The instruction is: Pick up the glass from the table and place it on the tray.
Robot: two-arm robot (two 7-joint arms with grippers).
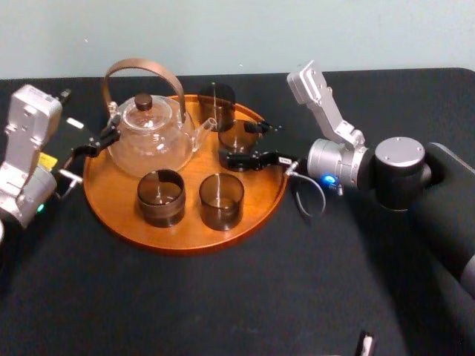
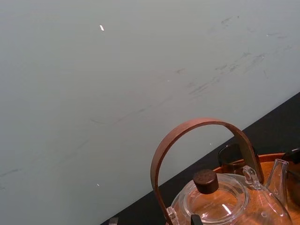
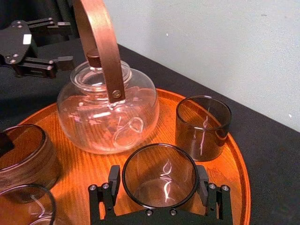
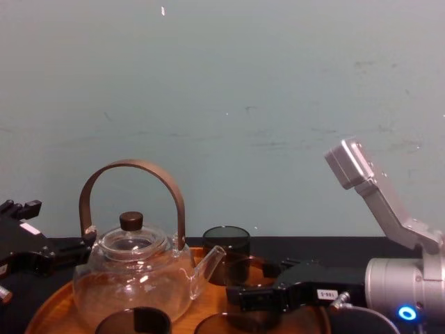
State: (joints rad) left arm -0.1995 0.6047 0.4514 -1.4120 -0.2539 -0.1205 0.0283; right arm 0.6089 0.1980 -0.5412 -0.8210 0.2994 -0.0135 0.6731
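Right end effector point(image 1: 249, 143) is open around the glass point(image 3: 159, 173). In the right wrist view its two pads sit at opposite sides of the glass wall without clamping it. The arm reaches in from the robot's right, across the tray rim.

The glass is inside the tray point(image 1: 185, 245), right-hand part, just beside the teapot point(image 1: 151, 137) spout. Its base looks down on the wood or just off it; cannot tell which. It stands upright.

Neighbours on the tray:
- another dark tumbler point(image 1: 216, 100) right behind this glass, near but apart
- two more tumblers at the front, point(image 1: 161, 196) and point(image 1: 221, 200), side by side

Left end effector point(image 3: 63, 41) is parked at the tray's left edge next to the teapot. It is released, fingers spread with nothing between them.

Progress: pick and carry look done, since the glass is already on its spot within the rim. No loose glass shows on the bare tabletop point(image 1: 223, 304). Left to do, as I judge it: back the right arm out.

Watch the exit path. The rear tumbler and the spout are both close to the fingers, so a sideways pull could knock one. A straight retreat the way the arm points looks safest.
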